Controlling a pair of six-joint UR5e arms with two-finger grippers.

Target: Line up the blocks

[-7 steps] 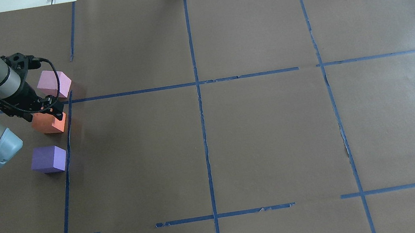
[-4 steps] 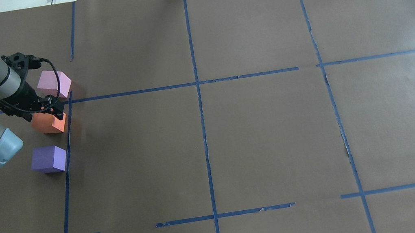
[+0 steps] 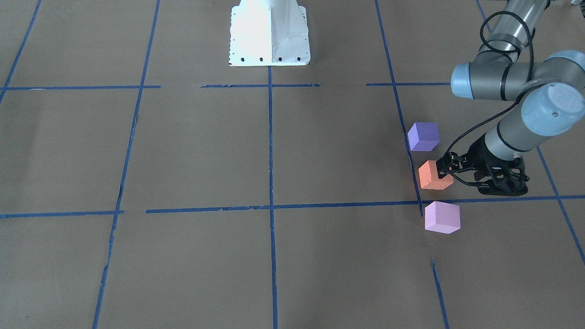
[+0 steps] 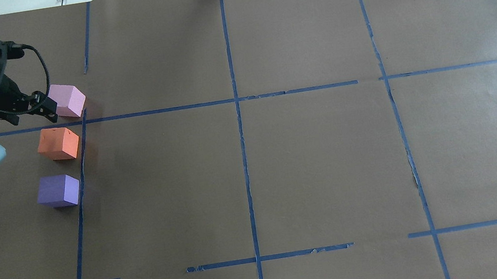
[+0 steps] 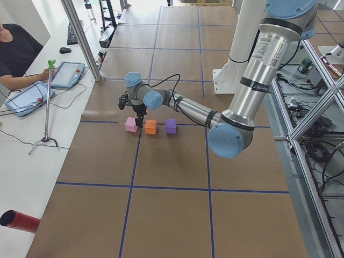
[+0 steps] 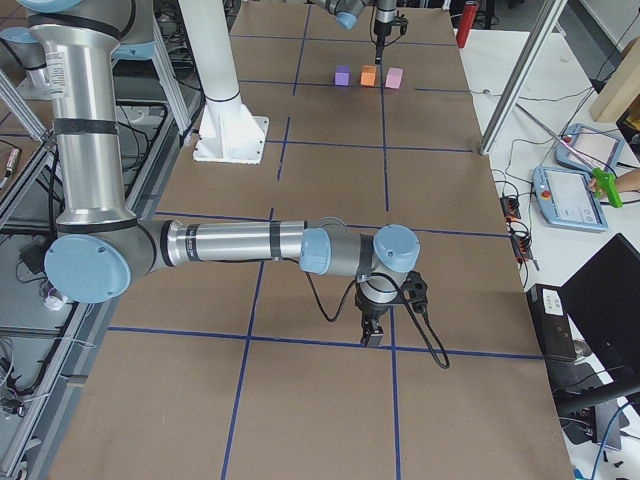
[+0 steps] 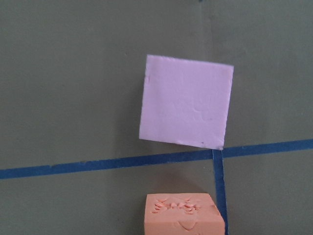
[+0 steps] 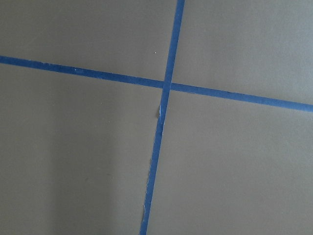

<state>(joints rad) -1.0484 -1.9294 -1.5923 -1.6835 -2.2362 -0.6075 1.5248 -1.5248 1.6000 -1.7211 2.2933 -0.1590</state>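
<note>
Brown paper (image 4: 320,158): blocks (image 4: 58,144) aligned along blue tape (image 4: 78,229); left tool (image 4: 47,108) released, right tool (image 6: 372,338) unclear.

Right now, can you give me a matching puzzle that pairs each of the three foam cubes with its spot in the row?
Things:
1. orange foam cube
2. violet-blue purple foam cube
3. pale pink foam cube

Places:
A. end of the row nearest the robot's base
B. end of the row farthest from the robot's base
C. middle of the row

Pairs: 1-C, 2-A, 3-B.

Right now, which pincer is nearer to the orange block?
Left. The left pincer hangs by the orange block; the right pincer is far away, over a tape crossing.
</note>
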